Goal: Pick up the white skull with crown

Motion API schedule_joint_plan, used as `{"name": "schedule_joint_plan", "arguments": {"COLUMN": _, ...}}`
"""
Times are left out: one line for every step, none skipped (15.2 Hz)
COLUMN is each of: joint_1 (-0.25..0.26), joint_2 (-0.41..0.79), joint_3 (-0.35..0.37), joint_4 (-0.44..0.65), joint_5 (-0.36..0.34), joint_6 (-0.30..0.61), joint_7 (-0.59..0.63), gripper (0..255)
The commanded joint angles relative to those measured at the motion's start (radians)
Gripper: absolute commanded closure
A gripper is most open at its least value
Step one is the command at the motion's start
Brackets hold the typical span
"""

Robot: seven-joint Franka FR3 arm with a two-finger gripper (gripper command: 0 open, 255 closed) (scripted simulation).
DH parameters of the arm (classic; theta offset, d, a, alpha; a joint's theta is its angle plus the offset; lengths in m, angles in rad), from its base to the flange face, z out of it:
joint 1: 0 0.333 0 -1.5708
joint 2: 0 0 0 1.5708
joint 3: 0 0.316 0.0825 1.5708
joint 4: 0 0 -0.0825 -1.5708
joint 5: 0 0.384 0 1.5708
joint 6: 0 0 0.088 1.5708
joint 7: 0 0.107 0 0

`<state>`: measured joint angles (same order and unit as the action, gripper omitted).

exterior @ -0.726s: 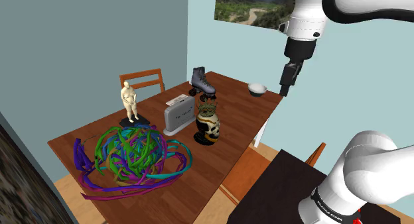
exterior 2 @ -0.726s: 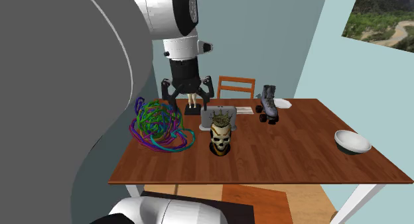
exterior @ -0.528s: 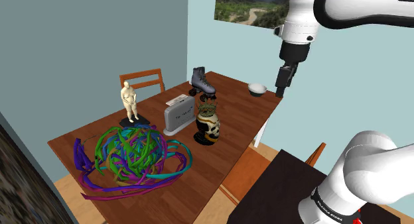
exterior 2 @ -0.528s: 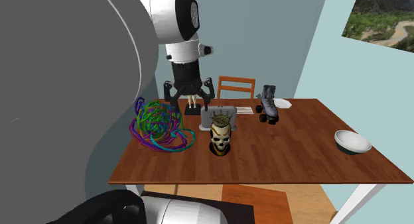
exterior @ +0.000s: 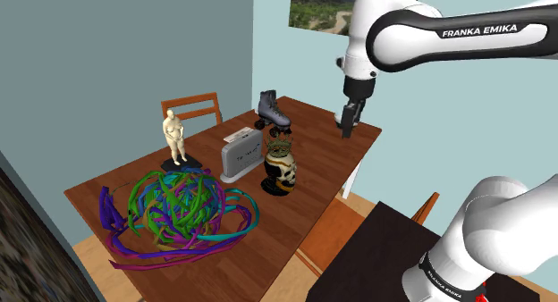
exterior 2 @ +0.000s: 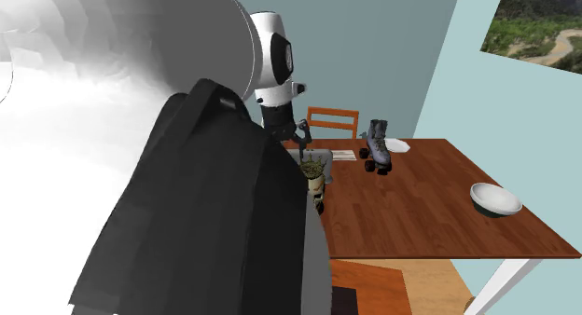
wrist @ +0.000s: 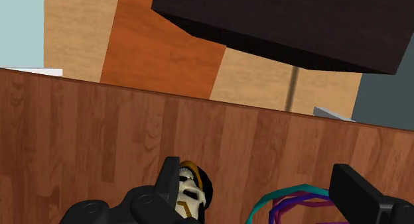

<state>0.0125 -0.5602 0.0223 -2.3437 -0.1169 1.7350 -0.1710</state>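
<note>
1. The step in hand looks like the approach. The gripper hangs over the table in the upper right of the shoulder frame, in line with a white bowl but closer to the target.
2. The crowned skull stands upright near the middle of the shoulder frame, just beside a grey box. A tangle of coloured cords lies to its lower left. The face is pale with dark patches and the crown is greenish-gold.
3. In the wrist view the two black fingers stand wide apart with some bare wood between them, so the hand is open and carrying nothing. The skull shows in the gap between the two, close beside the left finger.
4. Next move, as a guess: swing over to the skull, centre it between the fingers, then drop and close. The crown looks spiky, so clasping the rounder head lower down seems safer.
5. Writing — "FRANKA EMIKA" reads clearly in white on the arm at the upper right of the shoulder frame. The marks on the grey box are too small to read.
</note>
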Motion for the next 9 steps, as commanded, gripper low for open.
{"name": "schedule_joint_plan", "arguments": {"joint_1": 0.001, "joint_2": 0.069, "joint_3": -0.001, "joint_4": 0.018, "joint_5": -0.015, "joint_6": 0.055, "joint_7": -0.014, "gripper": 0}}
{"name": "schedule_joint_plan", "arguments": {"joint_1": 0.001, "joint_2": 0.102, "joint_3": -0.002, "joint_4": 0.025, "joint_5": -0.023, "joint_6": 0.083, "joint_7": -0.022, "gripper": 0}}
{"name": "schedule_joint_plan", "arguments": {"joint_1": 0.000, "joint_2": 0.136, "joint_3": -0.004, "joint_4": 0.033, "joint_5": -0.031, "joint_6": 0.110, "joint_7": -0.029, "gripper": 0}}
{"name": "schedule_joint_plan", "arguments": {"joint_1": -0.001, "joint_2": 0.171, "joint_3": -0.005, "joint_4": 0.043, "joint_5": -0.039, "joint_6": 0.137, "joint_7": -0.036, "gripper": 0}}
{"name": "schedule_joint_plan", "arguments": {"joint_1": -0.001, "joint_2": 0.206, "joint_3": -0.006, "joint_4": 0.054, "joint_5": -0.047, "joint_6": 0.162, "joint_7": -0.043, "gripper": 0}}
{"name": "schedule_joint_plan", "arguments": {"joint_1": -0.002, "joint_2": 0.242, "joint_3": -0.006, "joint_4": 0.066, "joint_5": -0.055, "joint_6": 0.187, "joint_7": -0.049, "gripper": 0}}
{"name": "schedule_joint_plan", "arguments": {"joint_1": -0.003, "joint_2": 0.278, "joint_3": -0.007, "joint_4": 0.080, "joint_5": -0.063, "joint_6": 0.210, "joint_7": -0.055, "gripper": 0}}
{"name": "schedule_joint_plan", "arguments": {"joint_1": -0.004, "joint_2": 0.314, "joint_3": -0.008, "joint_4": 0.095, "joint_5": -0.071, "joint_6": 0.233, "joint_7": -0.061, "gripper": 0}}
{"name": "schedule_joint_plan", "arguments": {"joint_1": -0.004, "joint_2": 0.350, "joint_3": -0.008, "joint_4": 0.112, "joint_5": -0.080, "joint_6": 0.254, "joint_7": -0.066, "gripper": 0}}
